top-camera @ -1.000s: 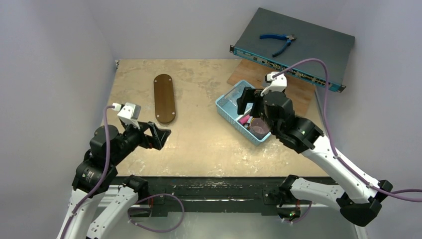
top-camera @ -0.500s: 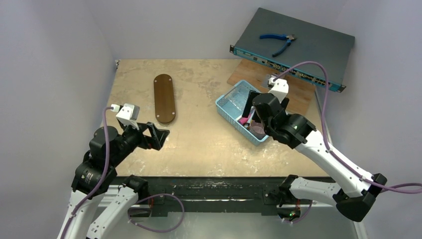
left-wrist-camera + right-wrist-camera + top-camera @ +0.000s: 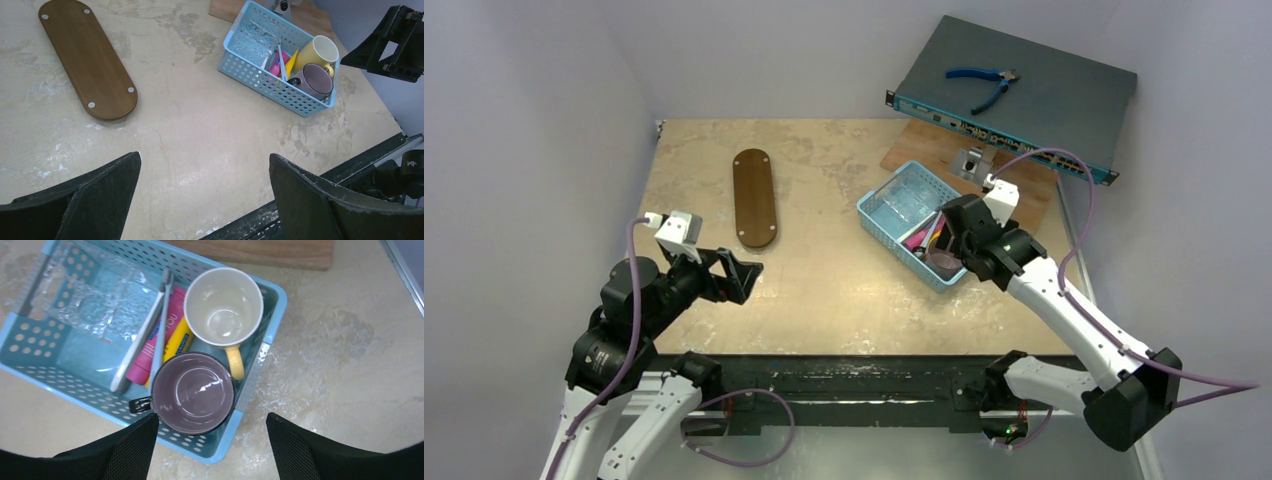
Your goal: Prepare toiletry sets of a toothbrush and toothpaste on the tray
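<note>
A robotics lab's test cell: my left arm (image 3: 639, 300) and right arm (image 3: 1064, 305) are bolted to a black metal frame (image 3: 854, 375) at the near edge of a mottled beige table (image 3: 824, 290), boxed in by plain pale walls (image 3: 524, 150). Purple cables (image 3: 633, 265) loop off my wrists. A rack-mount electronics unit (image 3: 1044, 90) with blue-handled pliers (image 3: 984, 85) on top sits at the far right corner.

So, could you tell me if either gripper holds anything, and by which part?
Nothing is held: the left gripper is open over the table, the right gripper open above the purple cup in the blue basket.
</note>
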{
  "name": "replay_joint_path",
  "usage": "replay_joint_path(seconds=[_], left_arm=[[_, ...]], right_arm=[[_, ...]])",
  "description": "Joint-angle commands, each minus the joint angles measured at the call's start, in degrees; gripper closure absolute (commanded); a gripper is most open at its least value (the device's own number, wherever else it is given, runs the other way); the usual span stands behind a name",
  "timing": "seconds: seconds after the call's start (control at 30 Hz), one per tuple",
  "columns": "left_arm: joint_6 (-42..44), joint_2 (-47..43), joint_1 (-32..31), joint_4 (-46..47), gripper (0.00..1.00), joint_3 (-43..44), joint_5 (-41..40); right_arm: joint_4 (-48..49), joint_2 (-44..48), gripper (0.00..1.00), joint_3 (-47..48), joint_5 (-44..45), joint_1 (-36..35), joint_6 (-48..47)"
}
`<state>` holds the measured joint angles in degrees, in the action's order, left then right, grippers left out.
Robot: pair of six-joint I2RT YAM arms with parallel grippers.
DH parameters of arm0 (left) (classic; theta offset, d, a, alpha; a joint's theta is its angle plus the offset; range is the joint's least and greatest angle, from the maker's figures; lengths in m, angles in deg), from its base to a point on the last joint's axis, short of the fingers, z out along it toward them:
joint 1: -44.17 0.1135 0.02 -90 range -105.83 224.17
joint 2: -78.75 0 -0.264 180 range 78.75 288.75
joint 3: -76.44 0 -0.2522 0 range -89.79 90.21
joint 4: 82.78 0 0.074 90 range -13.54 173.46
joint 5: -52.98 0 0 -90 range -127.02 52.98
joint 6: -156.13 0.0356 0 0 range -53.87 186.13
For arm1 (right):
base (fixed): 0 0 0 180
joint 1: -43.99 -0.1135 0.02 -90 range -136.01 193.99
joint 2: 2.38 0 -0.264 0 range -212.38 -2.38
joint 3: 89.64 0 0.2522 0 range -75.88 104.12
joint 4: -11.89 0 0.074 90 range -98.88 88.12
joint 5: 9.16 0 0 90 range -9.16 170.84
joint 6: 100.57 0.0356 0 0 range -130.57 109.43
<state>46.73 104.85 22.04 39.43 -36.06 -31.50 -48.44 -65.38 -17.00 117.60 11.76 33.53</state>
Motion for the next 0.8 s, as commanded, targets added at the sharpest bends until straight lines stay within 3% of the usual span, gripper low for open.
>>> replay_joint_path(seconds=[0.0,0.3,0.77], left_arm=[[-0.2,-0.6,0.4,0.9,0.0,-0.2,0.0],[-0.2,-0.9,0.4,0.9,0.0,-0.2,0.5],[-0.2,-0.6,0.4,0.9,0.01,-0.2,0.9]], right_arm=[[0.0,0.7,0.2,-2.9,-0.8,3.1,4.2],[-0.8,1.9,0.36,-6.8,0.8,8.3,8.1],[6.6,1.2,0.47,-12.5,-6.0,15.7,6.7]])
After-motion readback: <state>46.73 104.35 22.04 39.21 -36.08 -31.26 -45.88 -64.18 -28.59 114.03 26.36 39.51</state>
